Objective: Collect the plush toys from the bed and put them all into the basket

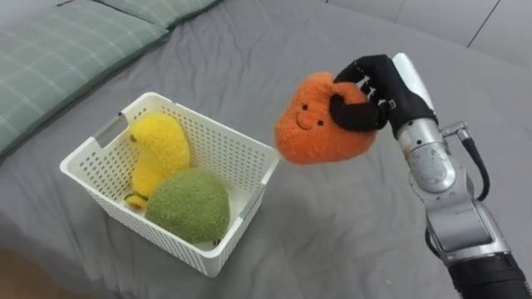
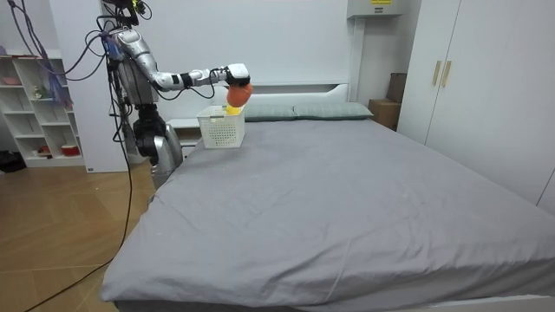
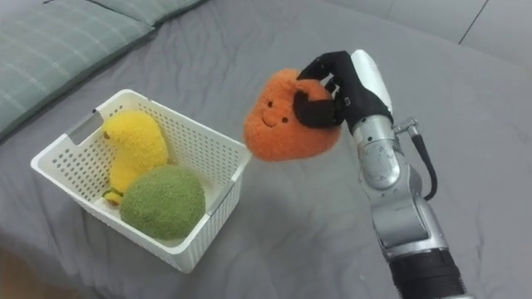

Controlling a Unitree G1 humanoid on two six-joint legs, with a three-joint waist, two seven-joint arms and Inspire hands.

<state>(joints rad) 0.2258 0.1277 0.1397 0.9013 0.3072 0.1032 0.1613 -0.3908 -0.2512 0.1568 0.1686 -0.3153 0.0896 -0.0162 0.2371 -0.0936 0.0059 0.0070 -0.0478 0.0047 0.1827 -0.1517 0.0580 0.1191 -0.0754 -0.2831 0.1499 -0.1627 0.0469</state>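
Your right hand (image 1: 378,83) sits in the upper right of the left eye view, its dark fingers and thumb curled tight round the orange plush toy (image 1: 312,129). The grip bites into the toy's upper right side, and its small stitched face is turned toward the lower left. You have the toy held up off the bed, with its left edge right by the far right corner of the white basket (image 1: 87,178). In the room view it hangs just above the basket's rim on that view's right side.

The basket stands on the grey bed (image 1: 332,241) in the left half of the frame, turned cornerwise to you. It already holds two toys: a yellow plush toy (image 1: 158,149) lying along the upper left part, and a round green plush toy (image 1: 187,206) in the lower part, touching the yellow one.

A green checked pillow (image 1: 66,50) lies in the upper left corner.

The room view shows the robot standing beside the bed near its head end, on that view's left, right arm stretched out over the basket. Behind it stand an open shelf (image 2: 35,104) and, far right, a pale wardrobe (image 2: 468,87).
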